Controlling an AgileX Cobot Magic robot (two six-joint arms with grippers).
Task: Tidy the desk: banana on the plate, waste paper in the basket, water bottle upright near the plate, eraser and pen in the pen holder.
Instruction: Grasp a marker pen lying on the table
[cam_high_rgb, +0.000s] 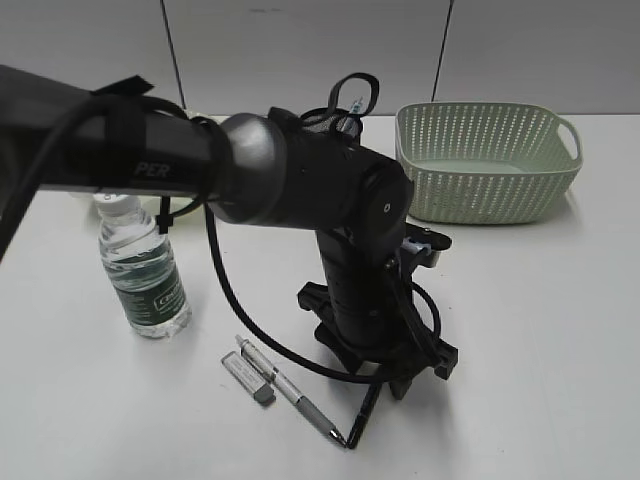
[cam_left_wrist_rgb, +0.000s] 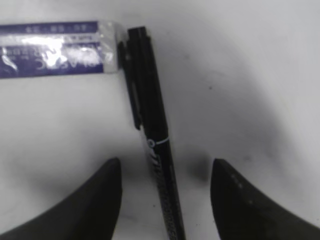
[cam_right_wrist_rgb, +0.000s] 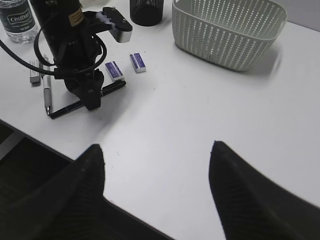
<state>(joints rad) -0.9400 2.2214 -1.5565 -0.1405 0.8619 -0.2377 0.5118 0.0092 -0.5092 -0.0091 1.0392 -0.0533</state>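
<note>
Left gripper (cam_left_wrist_rgb: 165, 200) jaws open astride slim black pen (cam_left_wrist_rgb: 150, 125) on smooth white table (cam_left_wrist_rgb: 250, 75); right gripper (cam_right_wrist_rgb: 157, 190) jaws open; perforated green basket (cam_right_wrist_rgb: 225, 35) beyond.

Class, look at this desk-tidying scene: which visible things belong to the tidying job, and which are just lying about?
Belong to the job: water bottle, basket, pen holder, black pen, two purple-sleeved erasers.

Probably just lying about: silver pen, small grey-tipped case beside it.
</note>
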